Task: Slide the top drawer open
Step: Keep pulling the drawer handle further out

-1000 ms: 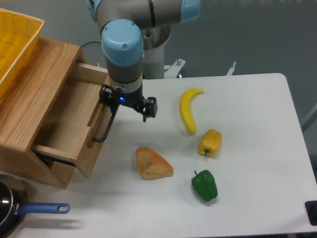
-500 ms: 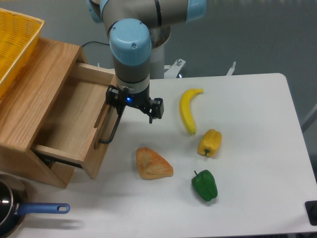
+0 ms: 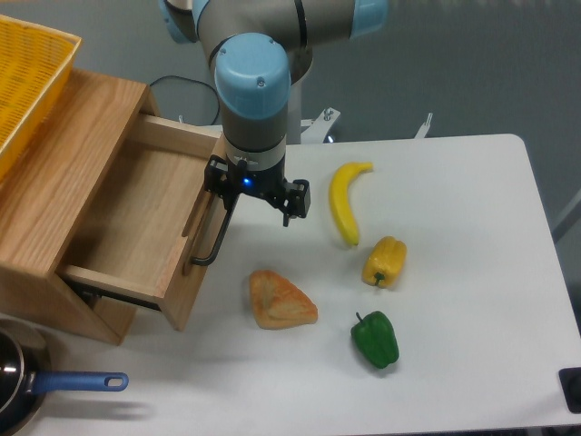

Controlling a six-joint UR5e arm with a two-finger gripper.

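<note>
The top drawer [image 3: 136, 232] stands pulled out of the wooden cabinet [image 3: 54, 195] at nine o'clock on the table [image 3: 472, 272], its bare interior showing. The gripper [image 3: 231, 193] sits at its black bar handle [image 3: 216, 238]; whether the jaws clamp it cannot be told. A yellow basket [image 3: 25, 77] tops the cabinet.

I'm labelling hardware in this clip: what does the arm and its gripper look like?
The arm is grey metal tubing with light-blue round joint caps. Below the wrist sits a black gripper with a small blue light lit on its body. A black cable runs behind the arm's base. The jaws themselves are dark and hard to make out.
</note>
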